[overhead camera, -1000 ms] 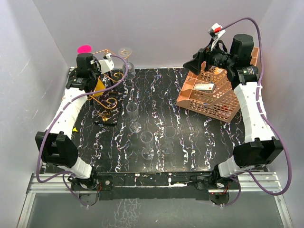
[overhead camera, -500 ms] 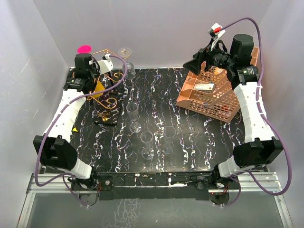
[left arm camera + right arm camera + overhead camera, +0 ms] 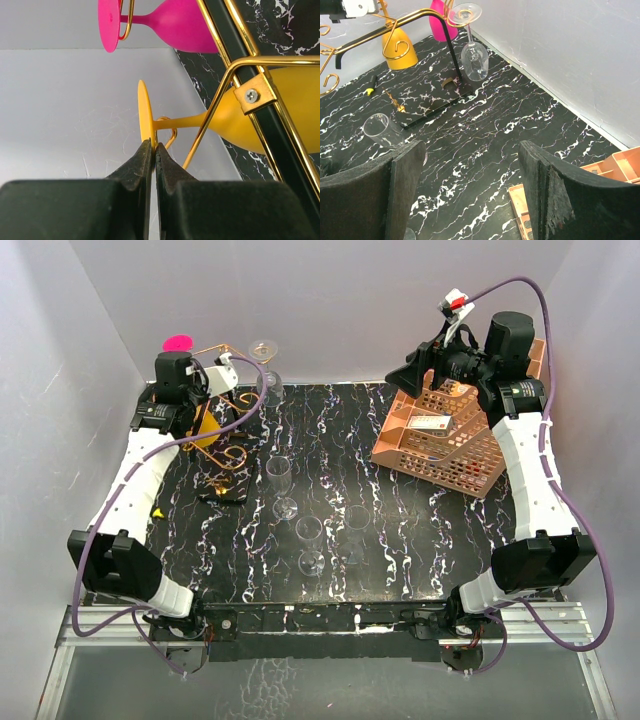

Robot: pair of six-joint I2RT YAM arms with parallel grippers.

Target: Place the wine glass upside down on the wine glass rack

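The gold wire wine glass rack stands at the table's back left; its arms and dark post also show in the left wrist view and the right wrist view. A yellow wine glass hangs upside down on it, stem in a wire arm. My left gripper is shut on the rim of its foot. The yellow glass also shows in the top view. A pink glass and a clear glass hang there too. My right gripper is open and empty, high over the table's right.
An orange perforated tray rack sits at the back right under my right arm. Three clear glasses stand mid-table: one tall, one nearer, one to the right. A small yellow item lies by the rack's base.
My left arm has shifted slightly to the left at the rack. The right arm has not moved.
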